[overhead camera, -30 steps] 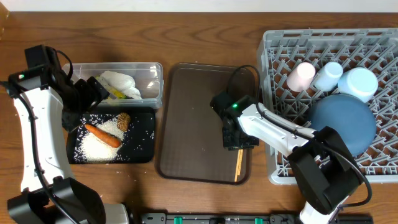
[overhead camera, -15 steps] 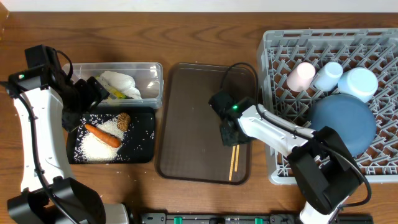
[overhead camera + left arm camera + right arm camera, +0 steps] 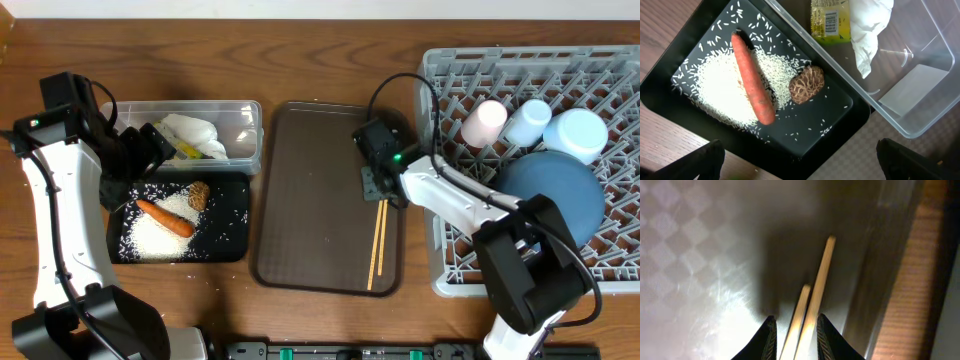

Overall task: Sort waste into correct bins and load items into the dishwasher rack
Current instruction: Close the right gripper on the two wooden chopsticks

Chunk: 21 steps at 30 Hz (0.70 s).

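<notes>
My right gripper (image 3: 380, 194) is part open around one end of the wooden chopsticks (image 3: 376, 245) over the right side of the brown serving tray (image 3: 310, 200). In the right wrist view the chopsticks (image 3: 815, 290) run side by side out from between the fingers (image 3: 769, 335). My left gripper (image 3: 800, 162) is open and empty above the corner where the black tray (image 3: 840, 107) meets the clear tub (image 3: 920, 90). Carrot (image 3: 752, 80), brown lump (image 3: 806, 85) and rice (image 3: 715, 85) lie in the black tray. Napkin (image 3: 867, 25) and wrapper (image 3: 830, 20) lie in the tub.
The grey rack (image 3: 450, 270) at right holds a dark-blue plate (image 3: 550, 200), a light-blue bowl (image 3: 580, 133), a pink cup (image 3: 483, 122) and a light-blue cup (image 3: 527, 120). The serving tray's right rim lies close to the rack's left wall.
My right gripper moved toward the far side and slightly right, leaving the chopsticks lying on the serving tray. The left arm has not moved.
</notes>
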### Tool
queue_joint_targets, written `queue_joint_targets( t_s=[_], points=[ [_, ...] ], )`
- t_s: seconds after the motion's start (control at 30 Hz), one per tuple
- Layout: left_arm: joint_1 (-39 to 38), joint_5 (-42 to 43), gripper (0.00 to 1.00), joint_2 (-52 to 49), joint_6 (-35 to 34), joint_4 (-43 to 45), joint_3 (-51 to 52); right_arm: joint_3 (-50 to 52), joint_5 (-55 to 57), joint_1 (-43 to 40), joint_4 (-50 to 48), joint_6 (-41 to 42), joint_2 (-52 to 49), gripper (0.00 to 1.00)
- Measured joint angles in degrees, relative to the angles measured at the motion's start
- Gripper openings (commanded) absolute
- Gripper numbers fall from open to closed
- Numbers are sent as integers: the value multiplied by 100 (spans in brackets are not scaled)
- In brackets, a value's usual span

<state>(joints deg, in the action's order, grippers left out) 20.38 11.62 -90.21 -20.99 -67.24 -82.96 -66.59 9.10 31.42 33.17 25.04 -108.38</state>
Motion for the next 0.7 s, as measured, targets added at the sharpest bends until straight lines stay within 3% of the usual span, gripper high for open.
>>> queue_joint_targets(
  t_s=[0.1,0.23,0.4,0.7],
  points=[
    [0,2,98,0,0,0,2,-83,11,-59,219,-31,0,21],
    [-2,0,98,0,0,0,0,-658,-39,-120,1257,-83,-2,15],
    [-2,2,98,0,0,0,0,-1526,-142,-129,2234,-79,11,17],
    [0,0,98,0,0,0,2,-1298,-1169,-96,2518,487,22,25]
  ],
)
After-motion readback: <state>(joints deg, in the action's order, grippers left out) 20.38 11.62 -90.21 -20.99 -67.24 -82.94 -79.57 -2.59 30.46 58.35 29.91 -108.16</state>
